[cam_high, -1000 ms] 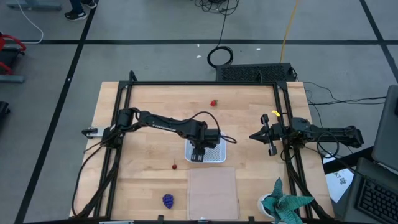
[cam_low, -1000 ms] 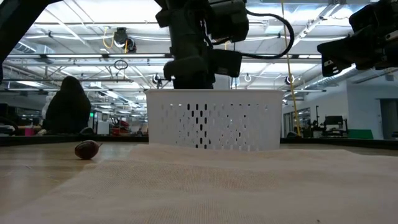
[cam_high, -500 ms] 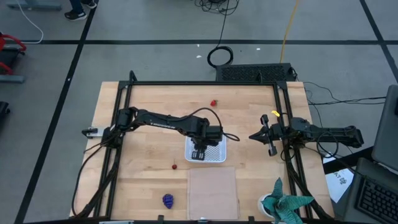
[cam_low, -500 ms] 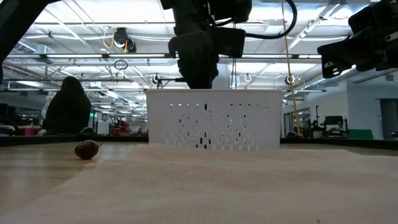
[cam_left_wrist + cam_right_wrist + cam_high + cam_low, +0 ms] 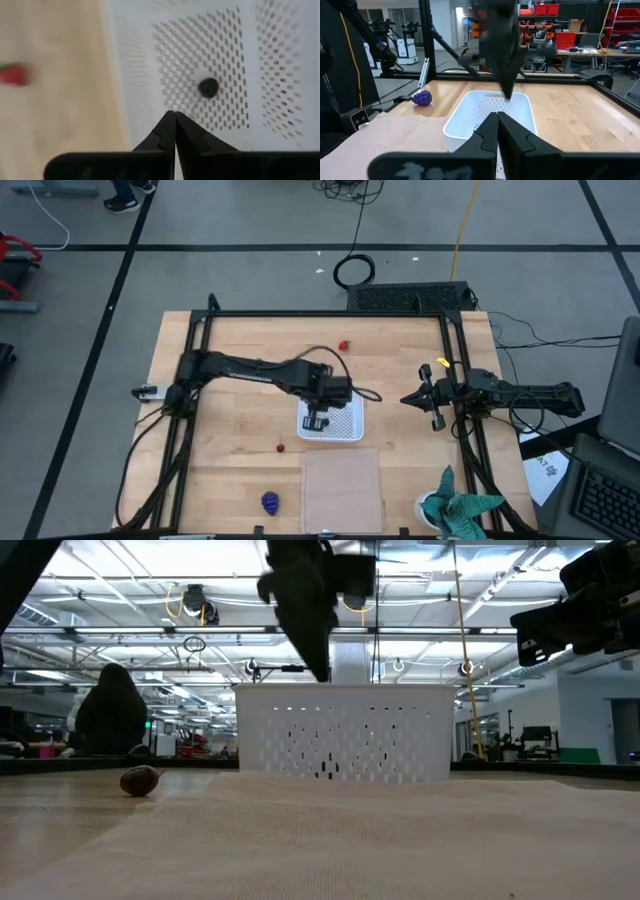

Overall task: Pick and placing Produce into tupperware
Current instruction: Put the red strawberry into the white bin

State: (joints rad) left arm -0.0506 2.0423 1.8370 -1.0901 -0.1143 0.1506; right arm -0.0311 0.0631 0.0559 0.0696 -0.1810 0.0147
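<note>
White tupperware (image 5: 331, 421), shallow, perforated floor, stood near the middle of the wooden table (image 5: 230, 340) and served as the reference point for all else. Dark round berry (image 5: 208, 88) lay loose on the tub's dotted floor, seen clearly only in the left wrist view; from overhead it was just a small dark spot, and in the low view the tub's wall (image 5: 343, 732) hid it. Left gripper (image 5: 316, 421) hung above the tub's left part, fingers pressed together with nothing between them, tips clear of the berry; in the low view only its dark lower part showed above the rim, the rest cut off by the frame's upper edge. Red strawberry (image 5: 343, 345) lay on the table well beyond the tub, toward the far edge; in the left wrist view it appeared only as a red blur outside the tub. Small red cherry (image 5: 280, 447) sat on the table to the tub's near left. Purple grape bunch (image 5: 270, 502) lay farther off in the same direction, near the table's front edge. Pale tan panel (image 5: 343, 488) lay flat just in front of the tub. Right gripper (image 5: 422, 398) waited well to the tub's right, fingers closed and empty. Teal-and-white cloth-like object (image 5: 457, 508) sat at the table's near right corner, partly cut off by the frame. A seated person (image 5: 108, 710) showed in the room behind, back turned.
</note>
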